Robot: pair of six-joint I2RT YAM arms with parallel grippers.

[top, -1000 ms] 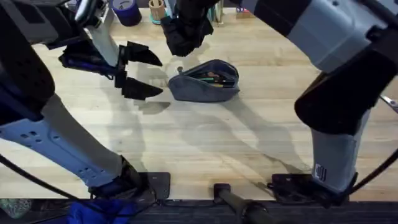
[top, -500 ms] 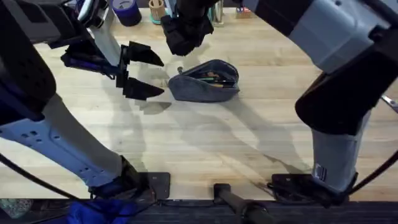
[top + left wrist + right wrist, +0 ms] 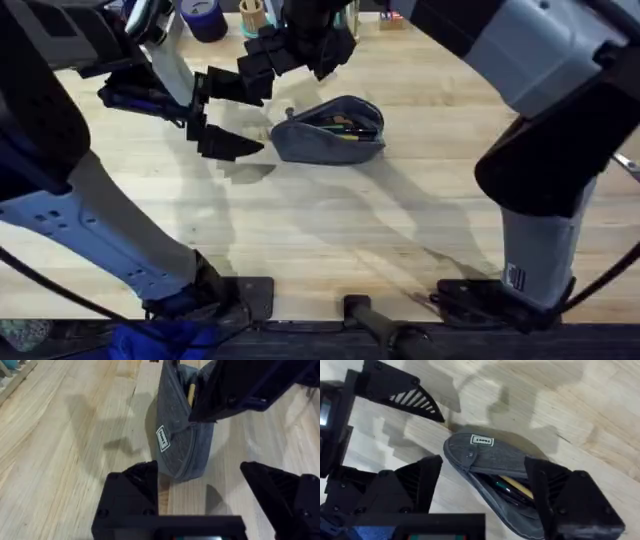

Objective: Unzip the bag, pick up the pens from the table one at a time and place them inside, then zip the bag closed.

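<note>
While its zipper gapes open along the top, the blue-grey pencil pouch [image 3: 330, 128] lies on the light wooden table [image 3: 330, 220], with a small white label [image 3: 162, 438] on its side. Inside the pouch, a yellow pen [image 3: 514, 485] and a dark pen [image 3: 502, 488] lie side by side, showing through the open mouth. Just beside the pouch's rounded end hangs the left gripper [image 3: 226, 115], its black fingers [image 3: 131, 485] spread wide and holding nothing; the end of the pouch sits between them in the left wrist view, not touched. Above the pouch, toward its far side, the right gripper [image 3: 290, 55] hangs with its black fingers [image 3: 410, 485] also spread wide and empty, the open pouch visible between them from its wrist camera. Beyond the pouch, at the table's far edge, stand a dark blue cup [image 3: 204, 16] and a wooden holder [image 3: 252, 17].
</note>
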